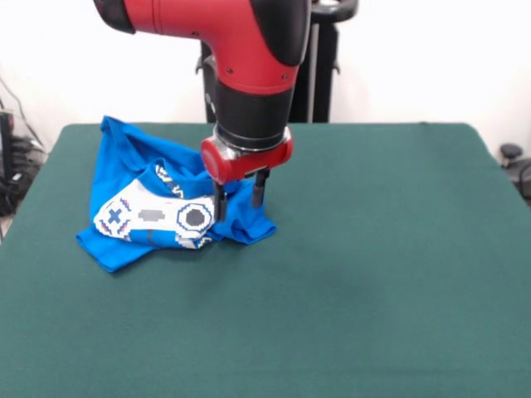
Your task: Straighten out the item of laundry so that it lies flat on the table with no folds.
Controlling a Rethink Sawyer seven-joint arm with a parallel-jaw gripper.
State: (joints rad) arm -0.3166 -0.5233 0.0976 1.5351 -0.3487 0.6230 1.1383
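Observation:
The bright blue T-shirt (pixel 133 170) lies crumpled and folded over itself on the left part of the dark green table (pixel 373 265). Its white game controller print faces up and part of the lettering shows above it. My gripper (pixel 240 199) hangs from the red and black arm straight down over the shirt's right end. Its two dark fingers (pixel 220 203) stand apart, open, with their tips in front of the cloth in the picture and a fold of blue fabric showing between them. I cannot tell whether the tips press into the cloth.
The black pedestal (pixel 319 75) stands behind the table's far edge. Cables (pixel 12 157) lie off the left side and a dark object (pixel 513 156) sits off the right side. The shirt's far left corner is near the table's far left edge.

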